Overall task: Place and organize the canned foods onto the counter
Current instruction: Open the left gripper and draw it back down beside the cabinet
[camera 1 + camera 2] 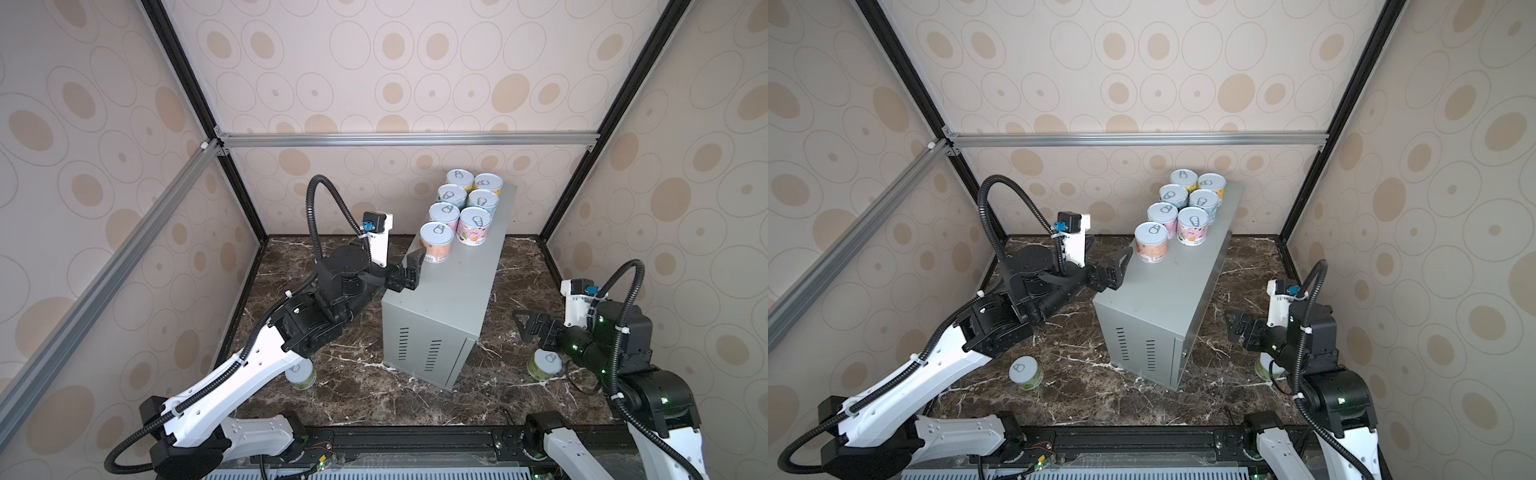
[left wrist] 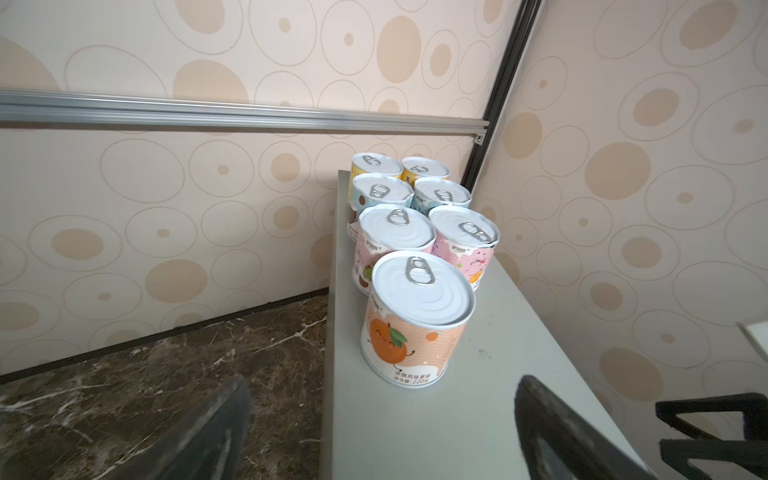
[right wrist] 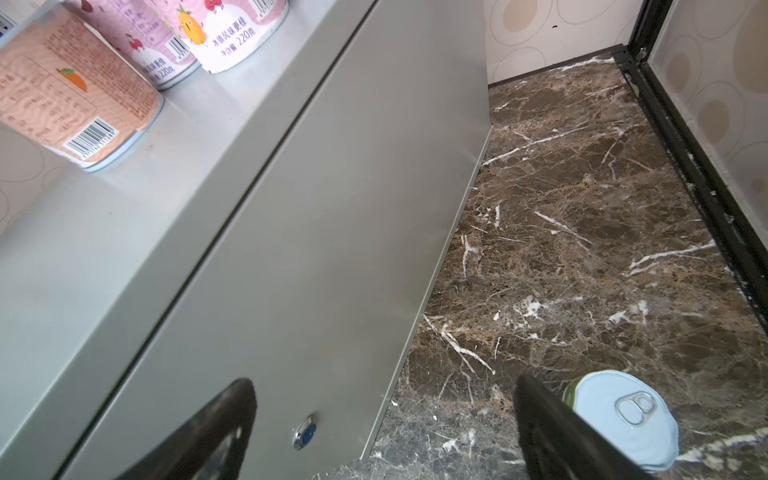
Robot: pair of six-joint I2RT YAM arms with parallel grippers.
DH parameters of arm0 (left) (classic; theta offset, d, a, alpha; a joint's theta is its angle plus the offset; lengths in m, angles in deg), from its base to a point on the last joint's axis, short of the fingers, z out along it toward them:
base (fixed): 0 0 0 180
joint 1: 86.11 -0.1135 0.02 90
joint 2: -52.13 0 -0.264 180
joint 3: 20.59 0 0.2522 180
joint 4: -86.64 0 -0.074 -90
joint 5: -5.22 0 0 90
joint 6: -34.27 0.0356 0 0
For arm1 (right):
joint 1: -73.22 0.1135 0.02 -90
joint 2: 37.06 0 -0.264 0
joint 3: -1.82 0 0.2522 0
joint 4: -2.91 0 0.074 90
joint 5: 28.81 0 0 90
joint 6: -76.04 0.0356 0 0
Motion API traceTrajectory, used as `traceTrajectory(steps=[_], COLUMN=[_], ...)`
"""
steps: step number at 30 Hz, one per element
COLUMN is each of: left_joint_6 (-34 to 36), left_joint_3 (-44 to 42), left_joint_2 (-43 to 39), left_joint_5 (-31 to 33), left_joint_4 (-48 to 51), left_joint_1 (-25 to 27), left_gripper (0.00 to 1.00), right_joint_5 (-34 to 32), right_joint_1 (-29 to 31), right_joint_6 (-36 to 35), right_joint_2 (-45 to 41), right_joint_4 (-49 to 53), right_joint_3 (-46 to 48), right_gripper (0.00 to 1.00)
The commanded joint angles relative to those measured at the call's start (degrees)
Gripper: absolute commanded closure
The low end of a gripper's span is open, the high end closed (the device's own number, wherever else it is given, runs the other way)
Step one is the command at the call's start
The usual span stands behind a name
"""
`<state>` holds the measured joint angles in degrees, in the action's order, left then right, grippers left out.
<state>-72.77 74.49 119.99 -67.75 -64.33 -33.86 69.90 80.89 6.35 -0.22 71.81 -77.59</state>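
Several canned foods stand in two rows on the far end of the grey counter (image 1: pixel 453 291). The nearest is a salmon can (image 1: pixel 436 242) (image 2: pixel 415 320) with an orange on its label. My left gripper (image 1: pixel 414 270) (image 2: pixel 382 419) is open just short of that can at the counter's left edge, touching nothing. A green can (image 1: pixel 300 374) (image 1: pixel 1025 372) stands on the marble under my left arm. A second green can (image 1: pixel 545 363) (image 3: pixel 623 419) stands on the marble right of the counter. My right gripper (image 1: pixel 524 326) (image 3: pixel 382 419) hangs open beside and above it, empty.
The counter's near half (image 1: pixel 1154 299) is bare metal, with vent slots (image 1: pixel 417 349) on its front end and a small round button (image 3: pixel 305 434) on its side. Dark marble floor (image 1: pixel 1100 390) surrounds it, closed in by papered walls and black frame posts.
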Motion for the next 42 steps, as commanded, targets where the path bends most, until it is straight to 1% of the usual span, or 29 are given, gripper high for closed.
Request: traceTrajectory(steps=[1, 5, 9, 12, 16, 17, 21, 27, 30, 36, 42], left_joint_6=[0.6, -1.2, -3.8, -5.9, -8.6, -9.1, -10.6, -15.8, -19.0, -26.5, -33.3], left_joint_3=[-3.0, -8.2, -12.6, -15.8, -19.7, -20.6, -24.0, -29.1, -30.0, -27.7, -24.8], left_joint_2=[-1.9, -5.2, -7.6, -8.8, -9.2, -9.2, -8.7, -6.3, -4.0, 4.1, 11.3], left_joint_5=[5.8, 7.6, 6.7, 3.9, -1.9, -2.7, -2.9, -3.6, -2.2, 2.4, 6.8], left_joint_4=[3.3, 3.5, 3.7, 3.6, 3.5, 3.3, 2.6, 0.8, 1.4, 6.4, 12.1], left_joint_1=[0.1, -1.3, -4.4, -8.6, -16.9, -18.6, -22.6, -29.3, -32.1, -35.7, -38.4], left_gripper=[0.01, 0.01, 0.01, 0.01, 0.01, 0.01, 0.01, 0.01, 0.01, 0.01, 0.01], right_joint_5=[-1.2, -1.9, -2.2, -2.7, -2.8, -3.1, -3.6, -2.9, -2.9, -2.2, -0.8], right_joint_1=[0.3, 0.3, 0.2, 0.3, 0.3, 0.3, 0.3, 0.3, 0.3, 0.3, 0.3], right_joint_6=[0.3, 0.5, 1.1, 1.5, 2.2, 2.4, 4.5, 7.8, 8.9, 11.0, 12.2], right_joint_2=[-0.5, -1.3, -1.4, -1.5, -1.8, -1.9, -2.2, -0.7, -0.4, 0.5, 3.3], right_joint_4=[2.5, 2.5, 1.5, 0.4, -1.5, -2.2, -4.7, -9.7, -12.3, -18.4, -24.8], right_joint_3=[0.3, 3.7, 7.4, 10.5, 15.1, 16.1, 18.9, 24.0, 26.3, 31.7, 35.8], right_gripper=[0.01, 0.01, 0.01, 0.01, 0.01, 0.01, 0.01, 0.01, 0.01, 0.01, 0.01])
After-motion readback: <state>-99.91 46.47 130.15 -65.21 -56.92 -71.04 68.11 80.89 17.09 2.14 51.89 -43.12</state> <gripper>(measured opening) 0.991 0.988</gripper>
